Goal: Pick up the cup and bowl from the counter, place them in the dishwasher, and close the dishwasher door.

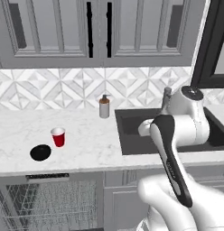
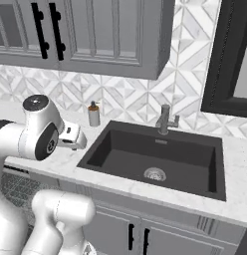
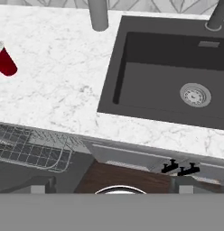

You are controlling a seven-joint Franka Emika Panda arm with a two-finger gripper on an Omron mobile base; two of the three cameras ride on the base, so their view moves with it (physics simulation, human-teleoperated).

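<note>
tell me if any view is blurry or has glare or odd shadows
Left base view: soft, even light, faint shadows under the cup and bowl. Right base view: sharp, no glare on the sink. Hand view: crisp, the cup cut by the left edge.

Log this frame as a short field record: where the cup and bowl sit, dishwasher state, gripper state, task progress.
cup: the cup stands upright on the counter, left of the sink
bowl: the bowl sits on the counter in front and left of the cup, apart from it
dishwasher: the dishwasher is open, wire rack showing, nothing in it that can be seen
gripper: open, holding nothing
progress: neither item picked up yet
</note>
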